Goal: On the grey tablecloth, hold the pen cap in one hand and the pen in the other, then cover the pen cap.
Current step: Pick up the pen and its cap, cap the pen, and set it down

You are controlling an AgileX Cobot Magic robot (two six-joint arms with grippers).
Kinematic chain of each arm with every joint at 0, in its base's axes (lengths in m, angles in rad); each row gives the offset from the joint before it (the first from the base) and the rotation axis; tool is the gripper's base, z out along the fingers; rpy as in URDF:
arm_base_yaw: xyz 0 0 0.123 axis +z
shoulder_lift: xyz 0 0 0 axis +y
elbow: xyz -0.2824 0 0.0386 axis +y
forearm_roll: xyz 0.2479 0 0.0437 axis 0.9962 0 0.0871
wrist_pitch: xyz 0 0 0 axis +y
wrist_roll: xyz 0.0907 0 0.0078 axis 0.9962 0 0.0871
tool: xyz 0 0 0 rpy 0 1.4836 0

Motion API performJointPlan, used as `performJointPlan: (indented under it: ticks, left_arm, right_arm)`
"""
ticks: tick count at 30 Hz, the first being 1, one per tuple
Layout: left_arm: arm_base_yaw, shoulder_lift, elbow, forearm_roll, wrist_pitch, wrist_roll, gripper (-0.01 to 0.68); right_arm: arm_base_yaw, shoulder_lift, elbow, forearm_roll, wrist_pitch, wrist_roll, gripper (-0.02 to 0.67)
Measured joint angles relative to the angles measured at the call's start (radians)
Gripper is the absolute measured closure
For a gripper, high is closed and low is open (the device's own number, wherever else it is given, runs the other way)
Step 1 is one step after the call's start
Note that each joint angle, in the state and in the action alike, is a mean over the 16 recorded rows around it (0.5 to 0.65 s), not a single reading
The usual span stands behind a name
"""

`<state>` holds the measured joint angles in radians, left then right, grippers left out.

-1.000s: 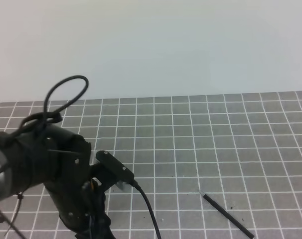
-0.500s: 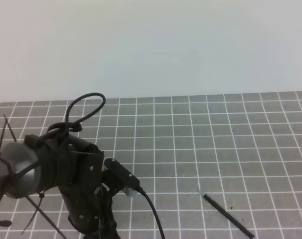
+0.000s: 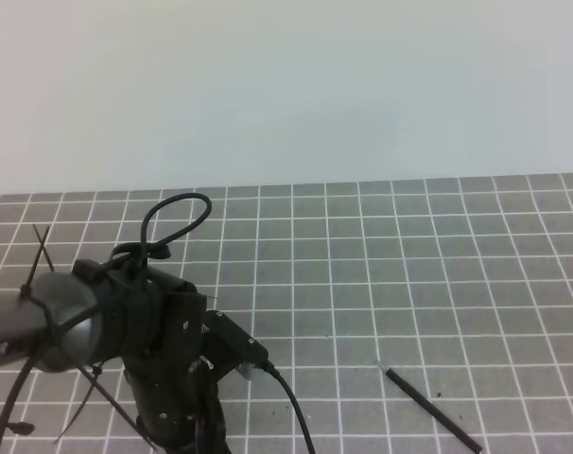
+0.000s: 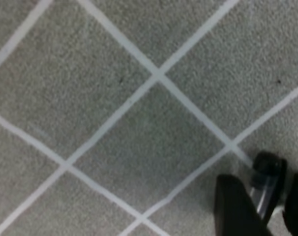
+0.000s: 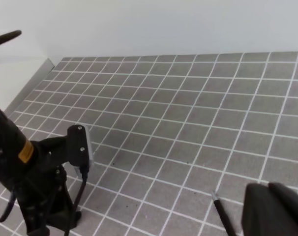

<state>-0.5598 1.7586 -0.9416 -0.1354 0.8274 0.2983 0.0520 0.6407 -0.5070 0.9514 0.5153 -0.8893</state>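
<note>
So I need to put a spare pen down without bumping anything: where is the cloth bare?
The grey tablecloth is bare across the far rows below the pale wall, and between the left arm and the pen. The near left is crowded by that arm and its cables; the pen takes the near right.

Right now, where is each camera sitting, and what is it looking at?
Exterior high: up in front, looking down over the grey tablecloth; shows the left arm and the pen.
Left wrist: close above the cloth, looking straight down; shows a left gripper finger beside the pen cap.
Right wrist: on the right arm, looking left across the cloth; shows a dark piece of the right gripper.
Shared: the exterior and right wrist views both see the pen and left arm.
</note>
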Motion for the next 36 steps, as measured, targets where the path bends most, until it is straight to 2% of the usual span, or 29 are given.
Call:
performJointPlan:
  ticks: [15, 21, 27, 36]
  left_arm:
    - [0.000, 0.000, -0.003, -0.001, 0.003, -0.012, 0.574]
    - [0.020, -0.079, 0.000, -0.069, -0.021, -0.025, 0.588]
    - [0.089, -0.203, 0.003, -0.272, -0.045, 0.019, 0.588]
    - [0.264, -0.330, 0.003, -0.787, 0.013, 0.240, 0.589]
  right_arm:
    - [0.000, 0.000, 0.000, 0.000, 0.008, -0.004, 0.641]
    - [0.012, 0.014, -0.006, -0.006, 0.028, -0.033, 0.641]
    - [0.027, 0.070, -0.048, -0.046, 0.082, -0.065, 0.641]
    - [0.097, 0.253, -0.197, -0.176, 0.250, -0.115, 0.641]
